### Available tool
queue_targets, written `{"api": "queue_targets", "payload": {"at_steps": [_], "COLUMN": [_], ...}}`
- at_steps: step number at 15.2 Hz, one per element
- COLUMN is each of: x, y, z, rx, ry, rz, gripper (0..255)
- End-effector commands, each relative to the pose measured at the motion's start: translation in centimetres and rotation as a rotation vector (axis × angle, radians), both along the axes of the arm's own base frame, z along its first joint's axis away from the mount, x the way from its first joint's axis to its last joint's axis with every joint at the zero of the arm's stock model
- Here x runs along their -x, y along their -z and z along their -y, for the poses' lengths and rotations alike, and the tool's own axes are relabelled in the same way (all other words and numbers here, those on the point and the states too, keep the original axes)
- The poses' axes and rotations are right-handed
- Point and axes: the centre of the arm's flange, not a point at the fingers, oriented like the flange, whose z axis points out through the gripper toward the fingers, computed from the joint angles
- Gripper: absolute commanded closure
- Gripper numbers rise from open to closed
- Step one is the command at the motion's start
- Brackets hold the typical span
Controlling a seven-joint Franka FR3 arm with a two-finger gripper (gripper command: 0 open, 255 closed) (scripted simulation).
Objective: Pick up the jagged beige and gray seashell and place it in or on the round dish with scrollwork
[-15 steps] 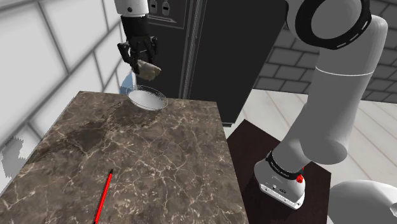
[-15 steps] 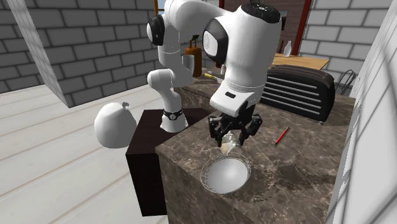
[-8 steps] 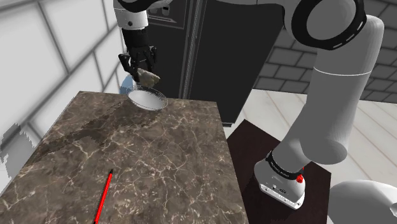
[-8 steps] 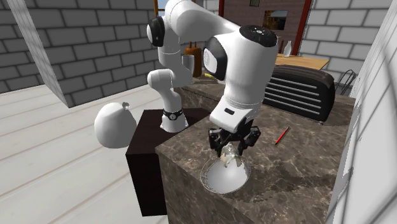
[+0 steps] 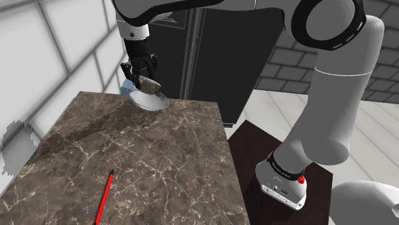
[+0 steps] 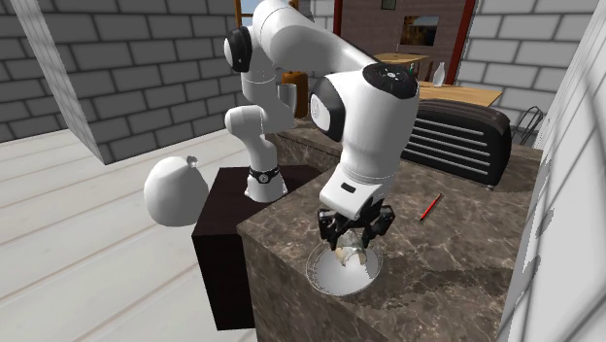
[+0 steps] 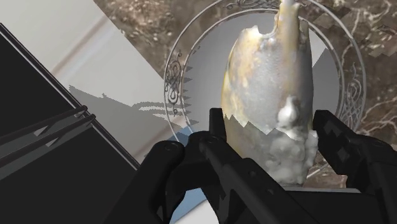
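Observation:
The jagged beige and grey seashell [image 7: 273,83] sits clasped between my two black fingers. My gripper [image 7: 275,137] is shut on its rough lower end. Directly beneath lies the round silvery dish with a scrollwork rim [image 7: 175,70]. In the shoulder view the gripper [image 5: 142,78] hangs low over the dish [image 5: 153,102] at the marble table's far edge, the shell [image 5: 149,84] just above the dish's bowl. From the second exterior view the gripper [image 6: 354,236] holds the shell [image 6: 351,253] right over the dish [image 6: 335,280]; whether shell and dish touch I cannot tell.
A red pen [image 5: 104,197] lies near the front of the brown marble table [image 5: 160,160]; it also appears as the pen [image 6: 429,205] behind the arm. A tall black cabinet [image 5: 217,51] stands just past the dish. The dish sits close to the table edge [image 6: 282,291].
The gripper has come down with the shell, from well above the dish to just over its bowl. The dish and pen have stayed put.

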Motion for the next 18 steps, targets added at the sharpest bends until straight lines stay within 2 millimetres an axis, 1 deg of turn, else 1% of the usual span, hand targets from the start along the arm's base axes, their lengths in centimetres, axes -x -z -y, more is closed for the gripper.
{"api": "queue_targets", "payload": {"at_steps": [1, 5, 6, 11, 14, 15, 18], "x": [0.0, 0.0, 0.0, 0.0, -0.7, -0.9, -0.9], "y": [0.0, 0.0, 0.0, 0.0, -3.9, -4.9, -4.9], "z": [0.0, 0.0, 0.0, 0.0, -0.1, -0.1, -0.1], "rx": [0.0, 0.0, 0.0, 0.0, 0.0, 0.0, 0.0], "ry": [0.0, 0.0, 0.0, 0.0, 0.0, 0.0, 0.0], "rz": [0.0, 0.0, 0.0, 0.0, 0.0, 0.0, 0.0], "gripper": [255, 255, 0, 0, 0, 0, 0]}}
